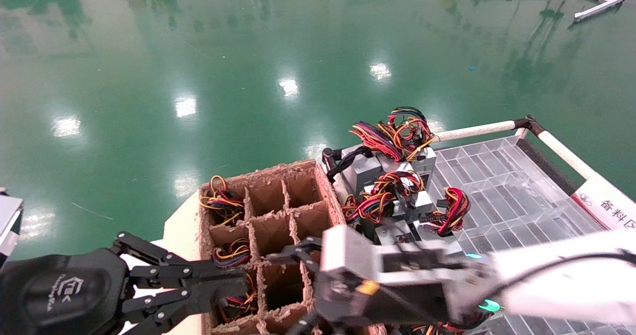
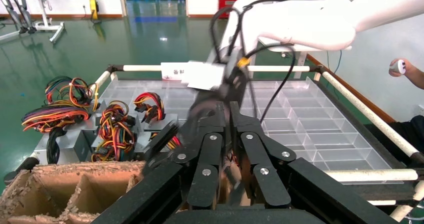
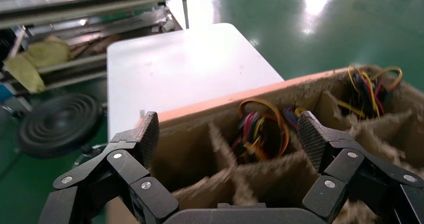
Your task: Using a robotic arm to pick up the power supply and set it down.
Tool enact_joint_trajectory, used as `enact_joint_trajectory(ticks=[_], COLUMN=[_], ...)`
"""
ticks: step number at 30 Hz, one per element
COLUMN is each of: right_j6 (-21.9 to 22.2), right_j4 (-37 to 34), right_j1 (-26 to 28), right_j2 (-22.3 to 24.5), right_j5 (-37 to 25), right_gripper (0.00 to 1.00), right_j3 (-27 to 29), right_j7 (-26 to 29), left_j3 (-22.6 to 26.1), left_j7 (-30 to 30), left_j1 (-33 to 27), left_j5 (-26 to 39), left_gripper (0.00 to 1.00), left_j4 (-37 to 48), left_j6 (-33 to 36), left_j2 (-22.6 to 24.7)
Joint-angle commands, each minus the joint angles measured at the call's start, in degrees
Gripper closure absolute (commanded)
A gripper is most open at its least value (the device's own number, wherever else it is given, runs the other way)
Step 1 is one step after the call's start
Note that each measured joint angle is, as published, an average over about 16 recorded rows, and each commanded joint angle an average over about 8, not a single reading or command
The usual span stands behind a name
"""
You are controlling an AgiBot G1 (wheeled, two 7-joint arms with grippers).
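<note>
Power supplies (image 1: 392, 196) stacked, wire bundles up; right hand (image 3: 227, 149) empty.

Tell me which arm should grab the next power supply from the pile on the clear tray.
Right. The right gripper is open and empty over the cardboard box, next to the power supplies on the clear tray. The left gripper sits shut at the box's left side, farther off.

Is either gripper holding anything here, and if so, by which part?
Nothing is held. The right gripper is open and empty above the cardboard box; the left gripper is shut with nothing between its fingers.
</note>
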Motion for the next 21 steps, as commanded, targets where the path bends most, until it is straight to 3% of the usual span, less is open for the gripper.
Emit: enact_joint_trajectory(ticks=[1, 4, 6, 9, 13, 15, 21], right_j6=[0.9, 1.5, 1.7, 2.0, 2.3, 2.3, 2.3], right_j4=[-2.7, -7.3, -10.4, -14.8, -20.0, -22.2, -26.1], right_j1=[1.5, 3.6, 4.9, 6.9, 9.1, 9.9, 11.4], right_j2=[-3.0, -6.9, -9.2, -12.1, -15.1, -16.2, -17.7], right_j5=[-2.1, -4.2, -5.3, -6.8, -8.3, -8.6, -8.5], right_gripper=[0.0, 0.0, 0.09, 0.42, 0.9, 1.0, 1.0], right_j3=[-1.2, -2.7, -3.5, -4.6, -5.6, -6.1, -8.0], right_j7=[-1.4, -3.2, -4.5, -6.4, -9.0, -10.0, -11.9], left_j3=[0.0, 0.0, 0.0, 0.0, 0.0, 0.0, 0.0], left_j7=[0.0, 0.0, 0.0, 0.0, 0.0, 0.0, 0.0], left_j1=[0.0, 0.0, 0.0, 0.0, 0.0, 0.0, 0.0], left_j5=[0.0, 0.0, 0.0, 0.0, 0.0, 0.0, 0.0], left_gripper=[1.0, 1.0, 1.0, 0.99, 0.89, 0.79, 0.2], left_j4=[0.0, 0.0, 0.0, 0.0, 0.0, 0.0, 0.0], left_j6=[0.0, 0.0, 0.0, 0.0, 0.0, 0.0, 0.0], left_j2=[0.0, 0.0, 0.0, 0.0, 0.0, 0.0, 0.0])
